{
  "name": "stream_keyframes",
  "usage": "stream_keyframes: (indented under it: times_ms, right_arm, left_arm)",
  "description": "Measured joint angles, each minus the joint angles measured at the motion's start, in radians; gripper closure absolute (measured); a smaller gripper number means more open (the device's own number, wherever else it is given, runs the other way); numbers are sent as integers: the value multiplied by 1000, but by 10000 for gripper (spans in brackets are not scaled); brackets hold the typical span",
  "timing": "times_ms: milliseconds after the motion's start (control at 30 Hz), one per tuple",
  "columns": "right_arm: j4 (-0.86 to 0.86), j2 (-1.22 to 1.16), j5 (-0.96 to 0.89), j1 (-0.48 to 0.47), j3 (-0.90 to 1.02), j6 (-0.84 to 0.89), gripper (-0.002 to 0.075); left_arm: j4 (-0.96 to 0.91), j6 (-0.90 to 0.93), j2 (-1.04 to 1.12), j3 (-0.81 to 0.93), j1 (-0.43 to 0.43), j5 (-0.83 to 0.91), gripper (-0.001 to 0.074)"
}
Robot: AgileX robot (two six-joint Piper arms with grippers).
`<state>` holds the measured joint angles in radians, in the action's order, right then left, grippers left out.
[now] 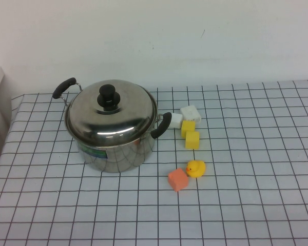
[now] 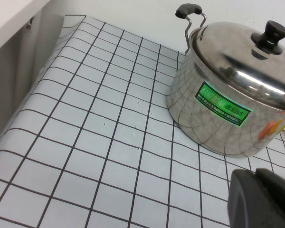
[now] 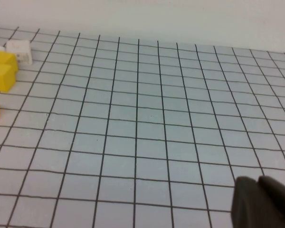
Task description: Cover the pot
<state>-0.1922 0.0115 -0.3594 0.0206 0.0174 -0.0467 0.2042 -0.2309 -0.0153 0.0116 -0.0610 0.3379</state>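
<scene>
Left wrist view shows the left gripper [image 2: 263, 197] only as a dark edge hanging over the checked tablecloth [image 2: 85, 142], near the pot [image 2: 218, 114] but apart from it; whether it is open or shut cannot be told, and it holds nothing visible. Seen from the right wrist, the right gripper [image 3: 263, 202] is likewise a dark edge above bare cloth, well apart from the pot, its state also impossible to tell. Neither gripper appears from the high camera.

The pot stands upright on the cloth, shiny steel with two black side handles and a green label [image 2: 223, 105] on its wall. The lid [image 1: 111, 113], domed steel with a black knob [image 1: 108, 96], sits on the pot's rim. Just beside the pot's nearer handle [image 1: 161, 125] lie two white blocks [image 1: 190, 112], then two yellow blocks [image 1: 192, 139], with a yellow duck [image 1: 196, 168] touching an orange block [image 1: 178, 179].
</scene>
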Motion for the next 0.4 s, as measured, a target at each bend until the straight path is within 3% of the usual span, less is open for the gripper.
stream_keyframes:
  times_ms: [400]
  right_arm:
    - [41,0,12,0,0,-2,714]
  left_arm:
    - [0,0,0,0,0,0,737]
